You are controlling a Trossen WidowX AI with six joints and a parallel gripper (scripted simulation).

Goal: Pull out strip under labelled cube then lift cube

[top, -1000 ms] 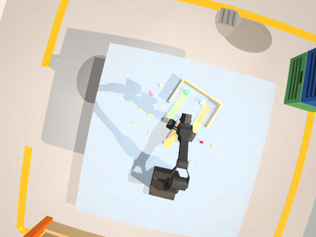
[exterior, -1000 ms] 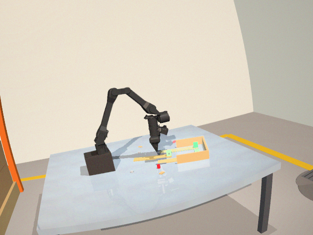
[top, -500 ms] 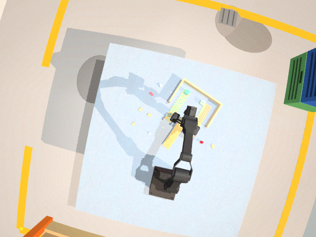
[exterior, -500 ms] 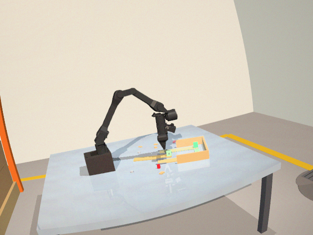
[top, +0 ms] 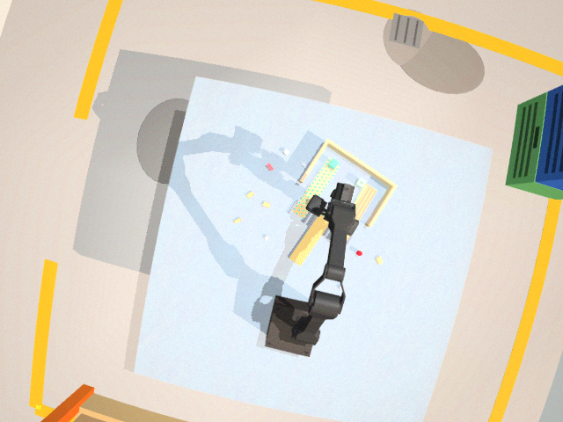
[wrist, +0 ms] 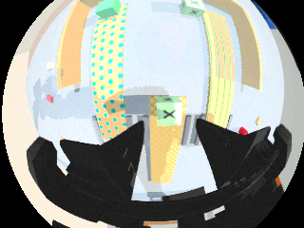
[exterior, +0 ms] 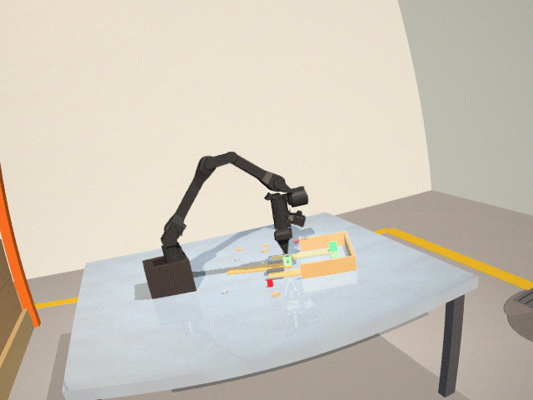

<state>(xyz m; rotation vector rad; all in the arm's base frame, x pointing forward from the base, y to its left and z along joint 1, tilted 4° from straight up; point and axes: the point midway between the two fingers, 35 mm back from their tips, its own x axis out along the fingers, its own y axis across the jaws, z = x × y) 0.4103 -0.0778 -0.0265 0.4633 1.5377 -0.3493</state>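
Note:
A pale green cube with a dark X (exterior: 287, 261) (wrist: 169, 113) sits on the far end of the yellow cross-hatched strip (top: 306, 243) (exterior: 246, 270) (wrist: 163, 161), outside the walled frame. My gripper (exterior: 285, 252) (wrist: 170, 122) points down just above this cube, fingers apart on either side with visible gaps; it is open and holds nothing. The arm hides the cube in the top view. A teal cube (top: 332, 163) (exterior: 332, 246) (wrist: 108, 9) sits at the far end of the dotted strip (top: 317, 185) (wrist: 109, 68). Another X-marked cube (top: 360, 183) (wrist: 192, 7) is at the striped strip's (top: 366, 200) (wrist: 221, 71) far end.
A three-sided wooden wall (top: 361, 162) (exterior: 331, 267) (wrist: 70, 57) surrounds the outer strips' far parts. Low grey rails (wrist: 186, 130) flank the strips. A red piece (top: 359, 252) (exterior: 270, 282) (wrist: 243, 131) lies to the right; a pinkish piece (top: 269, 167) (wrist: 49, 99) and small yellow bits lie left.

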